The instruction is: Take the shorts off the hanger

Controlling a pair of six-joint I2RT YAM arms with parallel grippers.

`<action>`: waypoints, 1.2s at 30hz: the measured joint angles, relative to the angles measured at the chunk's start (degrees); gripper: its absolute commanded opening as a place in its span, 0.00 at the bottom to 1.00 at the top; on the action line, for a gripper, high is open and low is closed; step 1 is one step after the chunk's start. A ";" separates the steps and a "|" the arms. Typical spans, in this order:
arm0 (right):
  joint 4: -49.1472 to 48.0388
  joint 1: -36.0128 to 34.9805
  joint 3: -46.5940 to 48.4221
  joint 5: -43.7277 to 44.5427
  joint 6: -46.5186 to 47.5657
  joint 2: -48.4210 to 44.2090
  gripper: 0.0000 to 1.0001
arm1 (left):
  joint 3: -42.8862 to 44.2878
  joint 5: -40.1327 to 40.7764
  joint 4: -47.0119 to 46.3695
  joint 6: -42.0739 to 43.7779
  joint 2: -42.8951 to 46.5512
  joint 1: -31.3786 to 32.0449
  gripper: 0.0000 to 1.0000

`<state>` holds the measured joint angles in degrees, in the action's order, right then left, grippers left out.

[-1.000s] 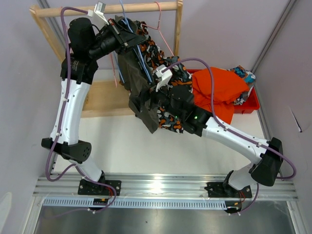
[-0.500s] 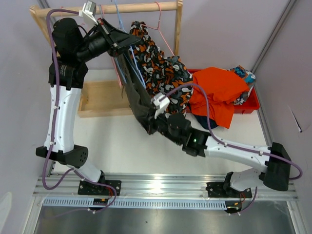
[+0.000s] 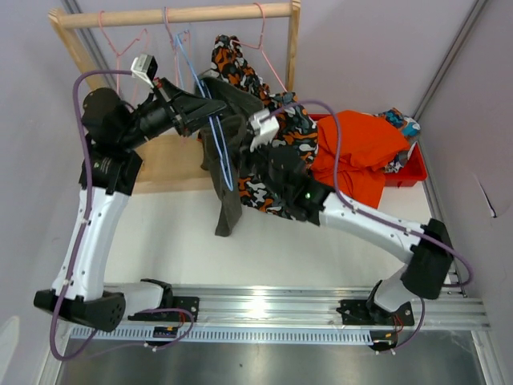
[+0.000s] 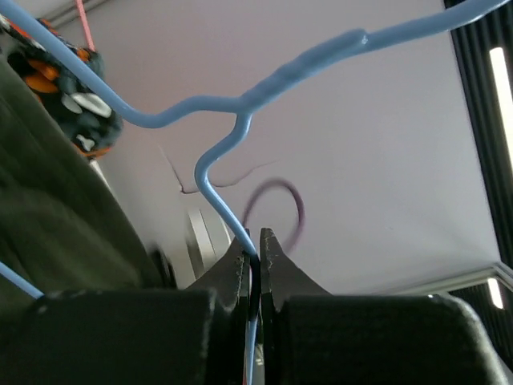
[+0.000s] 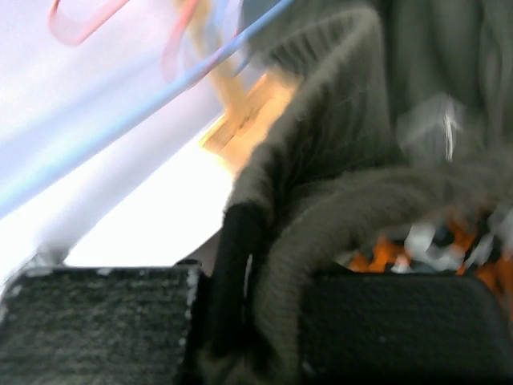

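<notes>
Olive green shorts hang from a blue wire hanger, held off the rail. My left gripper is shut on the hanger's neck; the left wrist view shows the blue hanger pinched in that gripper, with olive shorts at the left. My right gripper is shut on a fold of the olive shorts, which fills the gripper. Blotch-print shorts hang behind on a pink hanger.
The wooden rack's rail carries another pink hanger, above its base board. A red bin at the right holds bright orange shorts and a teal-print pair. Purple walls stand close on both sides.
My left gripper has carried the blue hanger forward off the rail. The right gripper closed on the olive shorts, dipped toward the table, then rose again.
</notes>
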<state>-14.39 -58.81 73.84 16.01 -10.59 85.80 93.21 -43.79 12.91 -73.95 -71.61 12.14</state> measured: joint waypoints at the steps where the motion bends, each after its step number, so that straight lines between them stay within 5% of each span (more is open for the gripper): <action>1: 0.66 1.55 3.30 -0.85 0.26 2.27 0.00 | -1.31 -0.02 -0.87 -0.94 1.70 0.00 0.00; 5: 1.70 5.57 10.47 -2.62 0.83 7.30 0.00 | -1.60 -0.48 -4.81 -3.10 5.40 0.07 0.00; 10: 2.14 5.33 6.19 -4.26 -0.04 5.79 0.00 | 0.83 -1.92 -8.52 -5.05 6.54 0.09 0.00; 14: 3.08 2.91 -4.31 -4.09 -1.42 -0.07 0.00 | 0.72 -3.13 -12.50 -8.59 6.36 0.20 0.00; 21: 11.23 -11.02 -10.23 5.14 2.29 -18.16 0.00 | 6.47 -3.10 -2.54 0.57 4.57 0.22 0.00; 30: 17.53 -10.93 21.07 16.55 18.29 -25.62 0.00 | 3.17 -1.53 8.70 14.45 4.68 0.22 0.00; 36: 21.40 3.02 39.82 16.00 27.43 -18.12 0.00 | 2.34 -0.85 14.49 21.86 4.70 0.22 0.00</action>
<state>7.01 -55.79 113.67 32.01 16.84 67.68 95.55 -44.64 27.40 -52.10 -66.92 12.36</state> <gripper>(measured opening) 0.067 0.040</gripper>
